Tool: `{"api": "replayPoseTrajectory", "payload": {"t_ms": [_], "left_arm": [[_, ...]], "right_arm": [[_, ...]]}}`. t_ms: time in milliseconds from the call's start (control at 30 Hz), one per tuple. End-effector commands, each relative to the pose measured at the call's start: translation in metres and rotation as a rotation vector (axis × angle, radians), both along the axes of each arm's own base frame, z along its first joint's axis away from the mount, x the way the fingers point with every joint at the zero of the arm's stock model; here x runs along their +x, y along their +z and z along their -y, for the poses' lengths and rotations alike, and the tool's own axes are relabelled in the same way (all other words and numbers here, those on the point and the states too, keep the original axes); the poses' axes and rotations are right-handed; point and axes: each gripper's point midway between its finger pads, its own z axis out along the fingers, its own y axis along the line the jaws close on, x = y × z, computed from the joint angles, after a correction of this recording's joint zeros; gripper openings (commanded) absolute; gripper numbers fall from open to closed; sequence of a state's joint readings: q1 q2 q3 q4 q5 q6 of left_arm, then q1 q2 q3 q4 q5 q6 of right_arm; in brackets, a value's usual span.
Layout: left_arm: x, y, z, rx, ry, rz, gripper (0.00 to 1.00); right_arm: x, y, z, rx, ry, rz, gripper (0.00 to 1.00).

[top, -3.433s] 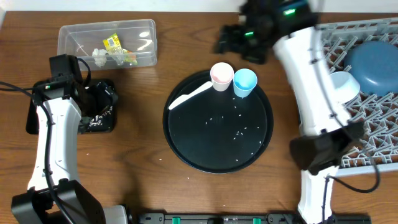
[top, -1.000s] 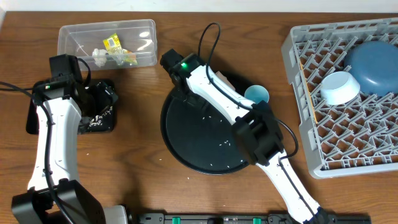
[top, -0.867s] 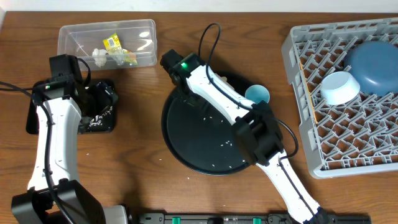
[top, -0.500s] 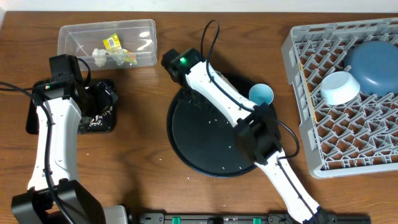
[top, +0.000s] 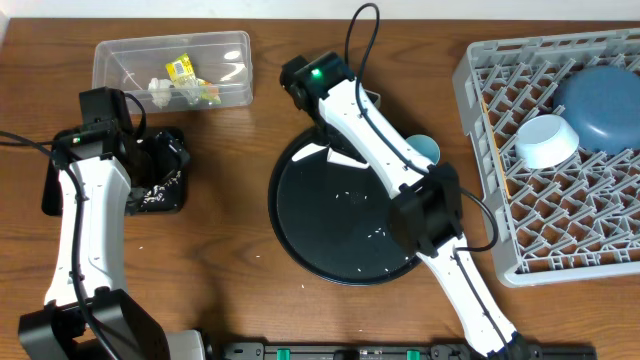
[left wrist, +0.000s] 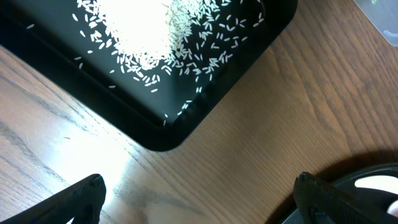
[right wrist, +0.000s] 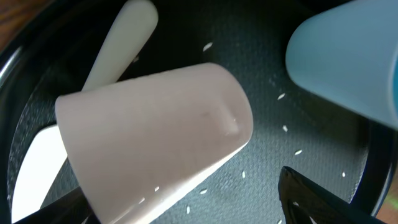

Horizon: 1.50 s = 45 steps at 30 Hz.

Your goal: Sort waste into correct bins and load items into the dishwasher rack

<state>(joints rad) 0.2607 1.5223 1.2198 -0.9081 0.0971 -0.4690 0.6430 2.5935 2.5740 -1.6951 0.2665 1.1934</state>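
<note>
The small pink cup (right wrist: 155, 130) lies on its side on the large round black tray (top: 330, 230). It sits between the jaws of my right gripper (right wrist: 186, 193), which is open, with a clear gap to the right finger (right wrist: 311, 199). The light-blue cup (right wrist: 348, 56) (top: 427, 150) stands just beyond. Loose rice grains (right wrist: 283, 127) dot the round tray. My left gripper (left wrist: 199, 199) (top: 165, 160) hangs open over bare wood by a corner of the shallow black tray (left wrist: 174, 134), which holds rice (left wrist: 143, 31). The clear tub (top: 170, 65) holds the yellow-green wrapper (top: 182, 68) and the tissue (top: 160, 88).
The grey dishwasher rack (top: 500, 130) at the right holds the dark-blue bowl (top: 600, 100) and the white bowl (top: 545, 140). A white spoon (right wrist: 121, 43) lies under the pink cup. My right arm (top: 390, 160) stretches across the round tray. A few rice grains lie on the table (top: 140, 248).
My right wrist has swung up and to the right over the round tray, which has shifted slightly right. The pink cup, upright earlier, now lies tipped. The left arm has not moved.
</note>
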Motion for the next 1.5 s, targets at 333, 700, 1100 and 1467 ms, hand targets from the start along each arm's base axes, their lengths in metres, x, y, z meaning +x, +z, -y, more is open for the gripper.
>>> {"api": "replayPoseTrajectory", "payload": {"t_ms": [333, 700, 1100, 1467], "left_arm": [[0.001, 0.002, -0.004, 0.015, 0.011, 0.002, 0.98], [0.001, 0.002, -0.004, 0.015, 0.011, 0.002, 0.98], [0.001, 0.002, -0.004, 0.015, 0.01, 0.002, 0.98], [0.001, 0.002, -0.004, 0.015, 0.011, 0.002, 0.98]], "right_arm": [[0.007, 0.009, 0.005, -0.026, 0.054, 0.028, 0.73], [0.007, 0.009, 0.004, -0.029, 0.159, -0.009, 0.48], [0.005, 0.008, 0.004, -0.01, 0.255, -0.056, 0.07], [0.006, 0.032, 0.002, 0.049, 0.319, -0.047, 0.1]]}}
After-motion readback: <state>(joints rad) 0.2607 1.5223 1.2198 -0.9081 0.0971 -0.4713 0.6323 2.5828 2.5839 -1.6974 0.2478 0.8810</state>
